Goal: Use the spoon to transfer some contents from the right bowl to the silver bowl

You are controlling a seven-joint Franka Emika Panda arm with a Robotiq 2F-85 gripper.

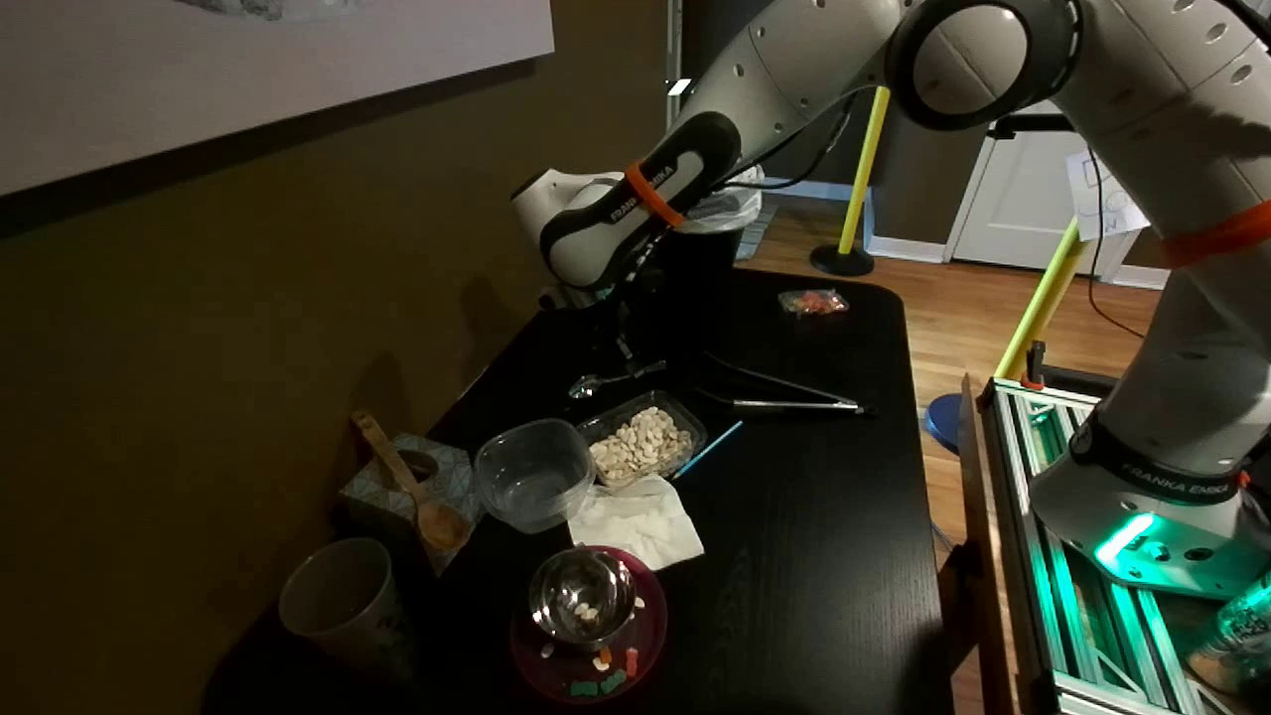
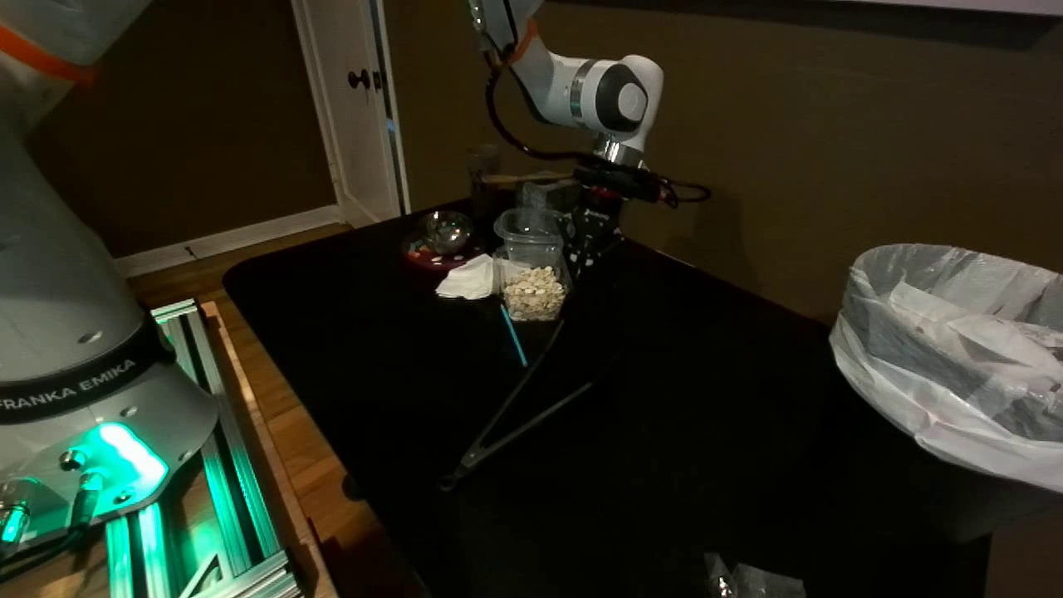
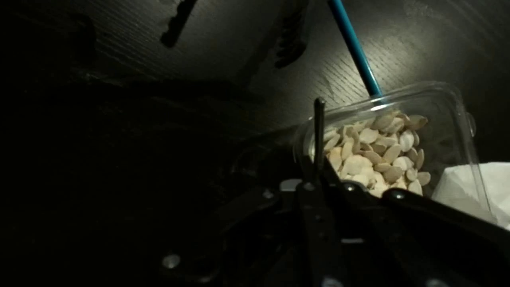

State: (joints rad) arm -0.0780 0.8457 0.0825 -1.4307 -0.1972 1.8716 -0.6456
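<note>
The metal spoon is shown nearly whole in an exterior view, its bright bowl turned to eight o'clock, while in the wrist view only a length of handle is revealed, pinched between the narrowed jaws of the gripper. Single pumpkin seeds can be made out in the wrist view, heaped inside the clear plastic container. The silver bowl, set on a red dish and holding a few pale seeds, is shown by the exterior views alone.

From the jaws, the container is found at two o'clock in the wrist view, near them; in an exterior view the same container is placed between five and six o'clock, with the silver bowl well apart, just past six. Whether the tabletop is touched by the spoon cannot be told.

"FRANKA EMIKA" is printed on the arm base, seen in both exterior views, and again on the forearm, where some letters are covered by an orange band; the marks on a sheet of paper cannot be read
</note>
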